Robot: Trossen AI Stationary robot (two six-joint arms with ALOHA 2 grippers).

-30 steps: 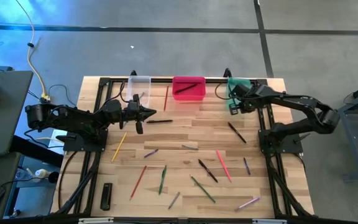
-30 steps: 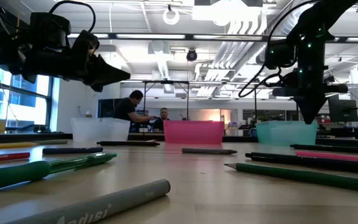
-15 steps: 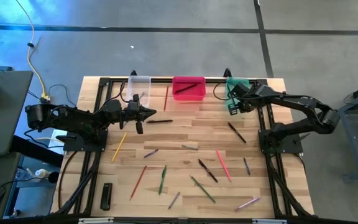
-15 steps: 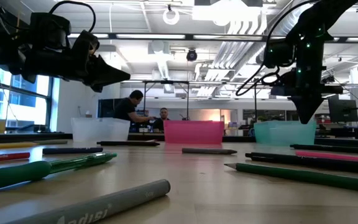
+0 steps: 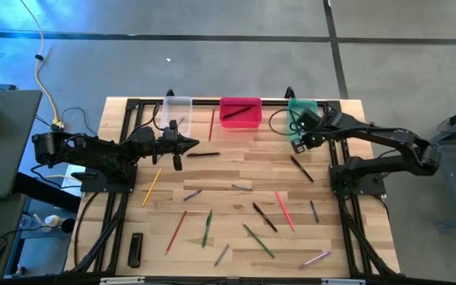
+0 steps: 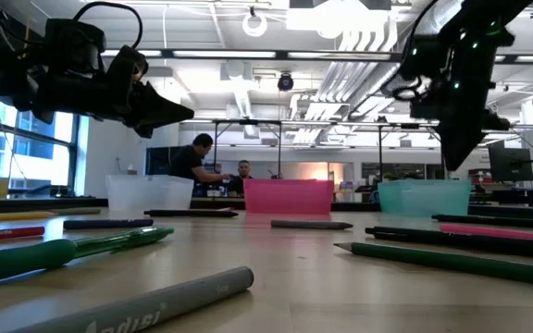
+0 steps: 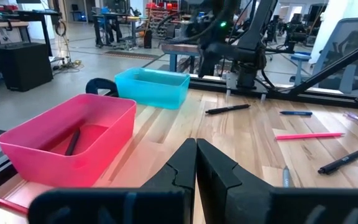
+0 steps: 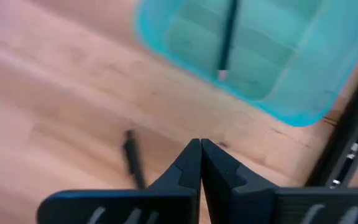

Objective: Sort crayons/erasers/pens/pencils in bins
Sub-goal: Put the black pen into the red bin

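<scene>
right pincer (image 5: pixel 298 143) pressed together and empty beside the green bin (image 5: pixel 302 107) at table's one o'clock, likely between picks; left pincer (image 5: pixel 190 143) likewise, idle; pens (image 5: pixel 264 217) lie scattered mid-table (image 5: pixel 236 170) unsorted.

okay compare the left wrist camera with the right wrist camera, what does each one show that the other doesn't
Only the left wrist view shows the pink bin with a dark stick inside, a pink stick on the table, the room beyond, and the shut left claw. Only the right wrist view looks down into the green bin, showing a dark stick inside, plus the shut right claw. Both show the green bin and wooden table.
</scene>
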